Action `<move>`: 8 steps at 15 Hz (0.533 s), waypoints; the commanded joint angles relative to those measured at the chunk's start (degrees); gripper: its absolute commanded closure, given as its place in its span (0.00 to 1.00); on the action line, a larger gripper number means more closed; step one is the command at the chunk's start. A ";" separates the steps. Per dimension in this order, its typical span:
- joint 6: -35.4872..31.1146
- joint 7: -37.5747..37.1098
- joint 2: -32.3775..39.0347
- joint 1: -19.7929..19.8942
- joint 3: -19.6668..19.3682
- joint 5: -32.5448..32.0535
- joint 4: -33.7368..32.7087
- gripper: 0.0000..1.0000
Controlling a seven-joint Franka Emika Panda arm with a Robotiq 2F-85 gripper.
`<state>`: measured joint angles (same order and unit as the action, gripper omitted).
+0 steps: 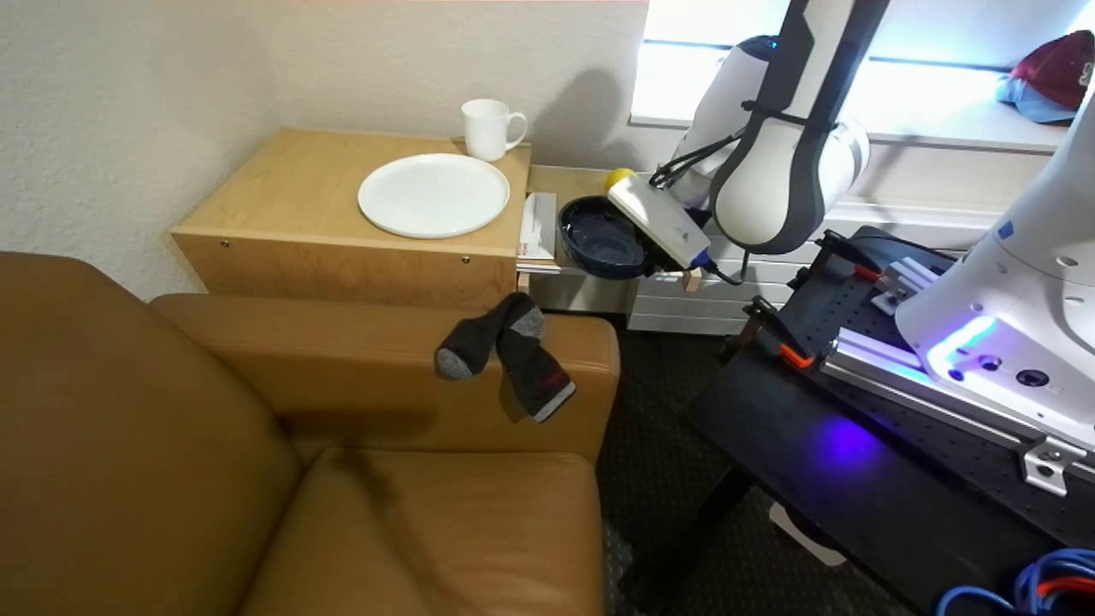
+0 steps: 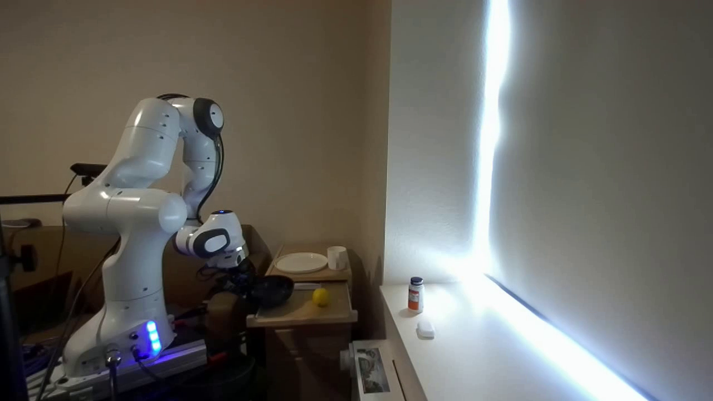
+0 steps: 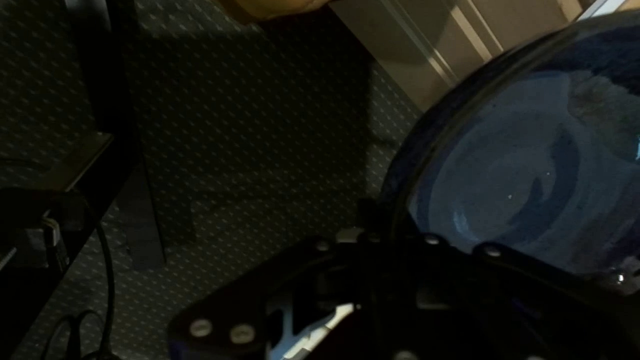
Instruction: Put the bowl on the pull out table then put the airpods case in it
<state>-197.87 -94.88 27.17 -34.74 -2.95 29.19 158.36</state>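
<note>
Bowl [image 1: 599, 238]: in your grip, dark blue and glossy; in both exterior views it overlaps the edge of the pull out table [image 2: 301, 312] nearest the sofa [image 1: 428, 522]. You cannot tell from here whether it touches the wood.
Jaws: your gripper [image 3: 392, 222] has them narrow, pinching the bowl's rim in the wrist view.
Airpods case [image 2: 425, 329]: small, white and rounded, on the windowsill [image 2: 462, 362], near that sill's left edge in an exterior view and close to an upright bottle [image 2: 415, 295]; well apart from your bowl.
Yellow lemon [image 2: 320, 297]: on the pull out table, off the middle toward the edge by the wall [image 1: 385, 68], apart from the bowl.
White papers [image 1: 539, 227]: on the pull out table, along the edge where it meets the side table [image 1: 308, 188].
Plate [image 1: 435, 195]: white, flat on the side table's top, near its edge toward the pull out table.
Mug [image 1: 485, 130]: upright, at that top's wall-side corner, just beside the plate.
Socks [image 1: 530, 368]: draped over the sofa's arm.
</note>
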 commanded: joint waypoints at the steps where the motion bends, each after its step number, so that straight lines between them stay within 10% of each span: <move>1: 2.86 5.08 2.44 0.88 -1.57 2.12 -3.76 0.98; 8: 14.09 9.42 3.32 -2.16 -9.67 -0.18 -10.12 0.98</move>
<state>-189.24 -86.95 27.84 -35.35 -9.36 29.89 152.35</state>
